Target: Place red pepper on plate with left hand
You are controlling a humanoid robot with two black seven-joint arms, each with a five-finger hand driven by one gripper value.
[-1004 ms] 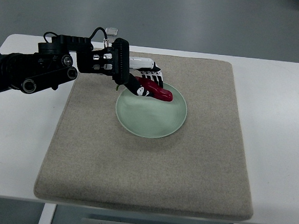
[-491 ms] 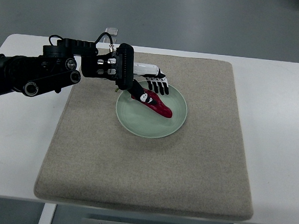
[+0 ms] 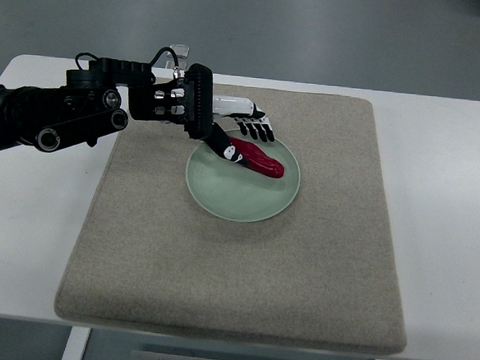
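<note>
Red pepper [image 3: 258, 158] now higher on plate [image 3: 240, 201].

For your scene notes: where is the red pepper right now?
In the top view, the pepper lies over the far part of the plate, mid-mat, with the left hand at its stem end.

Bright, even overhead light, soft faint shadows, sharp focus throughout.
</note>
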